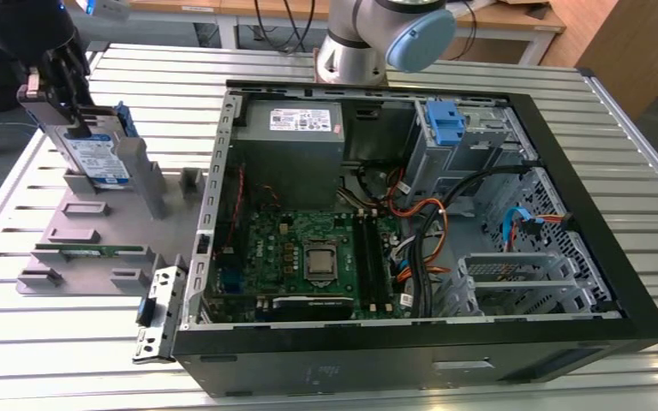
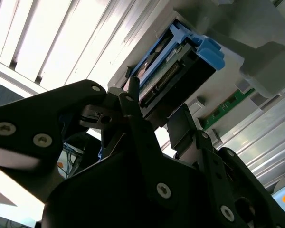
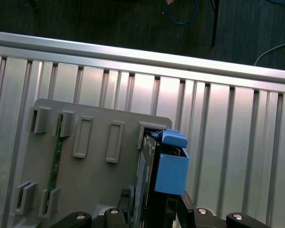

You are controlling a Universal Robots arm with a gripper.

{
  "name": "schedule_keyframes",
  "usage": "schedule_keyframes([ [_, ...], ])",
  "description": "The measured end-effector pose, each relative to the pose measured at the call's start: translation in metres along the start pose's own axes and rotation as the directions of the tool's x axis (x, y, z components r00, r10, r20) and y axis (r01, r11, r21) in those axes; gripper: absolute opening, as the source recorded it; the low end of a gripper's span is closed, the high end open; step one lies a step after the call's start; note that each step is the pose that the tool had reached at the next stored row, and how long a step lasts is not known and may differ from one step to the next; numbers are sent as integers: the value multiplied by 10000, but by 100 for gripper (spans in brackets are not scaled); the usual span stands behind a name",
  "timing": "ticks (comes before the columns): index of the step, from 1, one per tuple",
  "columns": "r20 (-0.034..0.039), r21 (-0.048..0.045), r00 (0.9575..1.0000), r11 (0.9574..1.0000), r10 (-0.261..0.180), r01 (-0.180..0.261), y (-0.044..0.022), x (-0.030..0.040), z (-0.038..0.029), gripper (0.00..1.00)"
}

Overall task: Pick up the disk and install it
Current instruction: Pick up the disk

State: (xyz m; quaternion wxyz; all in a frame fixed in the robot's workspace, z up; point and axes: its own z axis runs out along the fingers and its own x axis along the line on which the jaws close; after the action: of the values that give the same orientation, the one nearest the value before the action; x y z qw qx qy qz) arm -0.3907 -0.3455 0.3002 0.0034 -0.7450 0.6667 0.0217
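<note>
While the computer case point(image 1: 620, 257) lies open on the slatted metal table point(image 1: 169, 77), its contents in the exterior view are as follows: grey power-supply box point(image 1: 295, 128) at eleven o'clock, lone blue bracket point(image 1: 449, 120) in the bay at one o'clock, green motherboard point(image 1: 306, 257) at seven o'clock, and a bundle of orange, black and blue cables point(image 1: 432, 223) running across the middle towards three o'clock. At nine o'clock from the case, just beside its wall, lies a grey fixture tray point(image 1: 112, 248) with raised slots. A green memory stick point(image 1: 89, 251) sits in the slots along the tray's six o'clock edge. The disk point(image 1: 92, 158) stands upright on edge at the tray's eleven o'clock corner, its label facing the exterior camera and its lower edge level with the slot posts; whether it is seated there or lifted clear cannot be determined. The gripper point(image 1: 61, 103) is on the disk's upper end. In both wrist views the disk point(image 2: 173, 71) point(image 3: 166, 171) lies between the two fingers point(image 2: 133, 102) point(image 3: 184, 209), one against each broad face, closed down to the thickness of the drive and its blue carrier and clamped on it. The disk's connector end points back towards the gripper body.
</note>
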Motion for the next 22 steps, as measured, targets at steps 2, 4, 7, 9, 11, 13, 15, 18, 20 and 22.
schedule_keyframes([
  [2,2,3,10000,10000,0,0,0,0,-3,50],
  [4,1,2,10000,10000,0,0,0,0,-4,50],
  [7,0,1,10000,10000,1,-1,0,0,-6,50],
  [9,1,1,10000,10000,1,-1,0,0,-6,50],
  [11,0,1,10000,10000,1,-1,0,0,-6,49],
  [13,0,1,10000,10000,1,-1,0,0,-7,42],
  [15,0,0,10000,10000,1,-1,0,0,-7,42],
  [18,0,1,10000,10000,0,0,0,0,-7,42],
  [20,0,1,10000,10000,1,-1,0,0,-8,42],
  [22,0,1,10000,10000,1,-1,0,0,-8,42],
])
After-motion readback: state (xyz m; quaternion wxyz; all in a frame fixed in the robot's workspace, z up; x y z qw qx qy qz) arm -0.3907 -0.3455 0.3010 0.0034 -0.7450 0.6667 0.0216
